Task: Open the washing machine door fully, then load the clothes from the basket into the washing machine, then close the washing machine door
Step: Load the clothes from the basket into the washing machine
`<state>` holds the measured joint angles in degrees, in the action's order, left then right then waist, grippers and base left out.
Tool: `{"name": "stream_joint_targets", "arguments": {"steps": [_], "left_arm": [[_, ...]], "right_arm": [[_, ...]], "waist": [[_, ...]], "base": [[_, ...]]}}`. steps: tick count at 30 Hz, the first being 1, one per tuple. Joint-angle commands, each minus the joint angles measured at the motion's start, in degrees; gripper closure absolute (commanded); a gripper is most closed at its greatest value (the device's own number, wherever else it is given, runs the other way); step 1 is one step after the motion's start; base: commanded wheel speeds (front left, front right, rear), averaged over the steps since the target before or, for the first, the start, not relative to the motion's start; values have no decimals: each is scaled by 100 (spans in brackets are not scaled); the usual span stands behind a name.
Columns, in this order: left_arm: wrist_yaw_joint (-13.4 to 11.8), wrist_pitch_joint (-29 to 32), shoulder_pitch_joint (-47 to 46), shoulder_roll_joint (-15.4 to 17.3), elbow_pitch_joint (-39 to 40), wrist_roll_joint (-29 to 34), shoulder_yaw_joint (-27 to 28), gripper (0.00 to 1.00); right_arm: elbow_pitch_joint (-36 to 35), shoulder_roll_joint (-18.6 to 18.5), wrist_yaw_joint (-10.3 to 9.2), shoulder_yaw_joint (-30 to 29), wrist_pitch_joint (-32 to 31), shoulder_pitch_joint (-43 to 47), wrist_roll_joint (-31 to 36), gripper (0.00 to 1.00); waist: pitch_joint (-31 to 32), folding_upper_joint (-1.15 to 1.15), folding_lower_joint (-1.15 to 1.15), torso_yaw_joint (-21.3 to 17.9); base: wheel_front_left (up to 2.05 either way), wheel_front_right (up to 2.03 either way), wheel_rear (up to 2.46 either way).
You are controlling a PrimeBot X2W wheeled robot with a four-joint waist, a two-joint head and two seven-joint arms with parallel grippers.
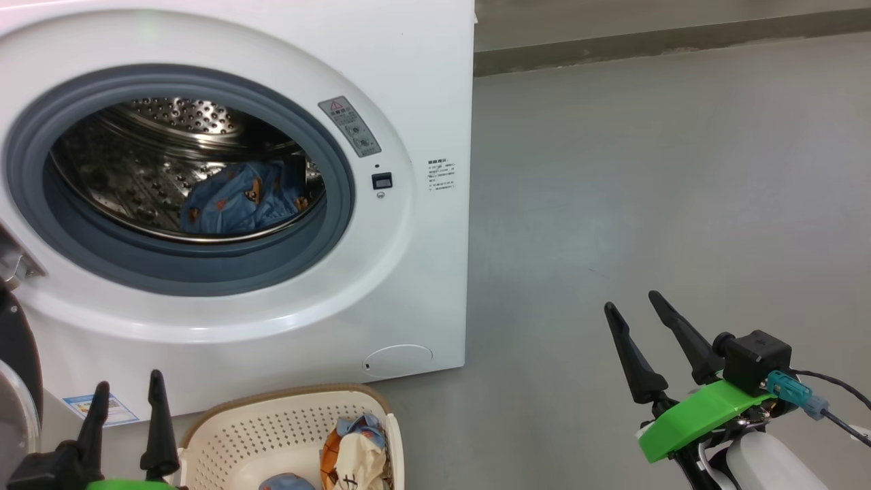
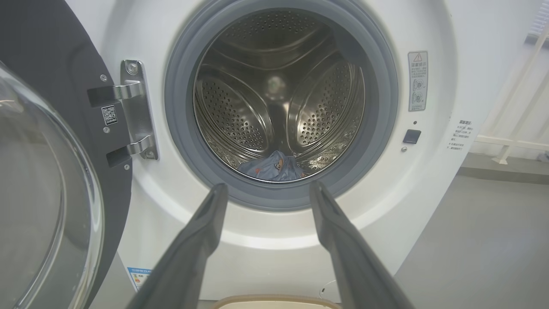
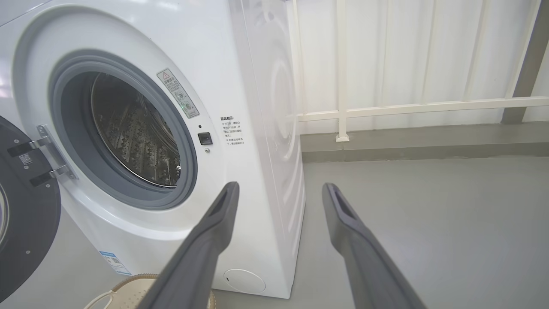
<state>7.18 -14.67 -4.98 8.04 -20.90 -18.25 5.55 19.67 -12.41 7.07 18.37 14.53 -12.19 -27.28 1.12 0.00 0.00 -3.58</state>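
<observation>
The white washing machine (image 1: 422, 82) stands with its black door (image 2: 51, 77) swung open to the left, glass bowl (image 2: 38, 206) bulging toward me. One light blue printed garment (image 1: 238, 197) lies in the steel drum (image 2: 279, 94). The cream basket (image 1: 272, 429) sits on the floor before the machine, holding a cream garment (image 1: 357, 459) and blue printed clothes (image 1: 360, 425). My left gripper (image 1: 129, 391) is open and empty just left of the basket, its fingers pointing at the drum mouth. My right gripper (image 1: 633, 303) is open and empty over the floor to the right.
Bare grey floor (image 1: 646, 190) spreads to the right of the machine. A white railing (image 3: 386, 107) and a wall base run along the back. The round lower flap (image 1: 398, 359) sits just above the basket.
</observation>
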Motion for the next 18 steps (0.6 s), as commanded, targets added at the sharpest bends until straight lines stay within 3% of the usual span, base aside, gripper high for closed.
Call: {"name": "stream_joint_targets", "arguments": {"steps": [1,18], "left_arm": [[-19,-33,-82,105,193,69,201,0],[-3,-33,71,-123,405,208,140,0]], "right_arm": [[-106,-63,42,66,47,26,-17,0],[-52,-99,42,-28,47,8,-15,0]], "waist": [[6,0,0,4],[-56,0,0,38]], "base": [[0,0,0],[0,0,0]]}}
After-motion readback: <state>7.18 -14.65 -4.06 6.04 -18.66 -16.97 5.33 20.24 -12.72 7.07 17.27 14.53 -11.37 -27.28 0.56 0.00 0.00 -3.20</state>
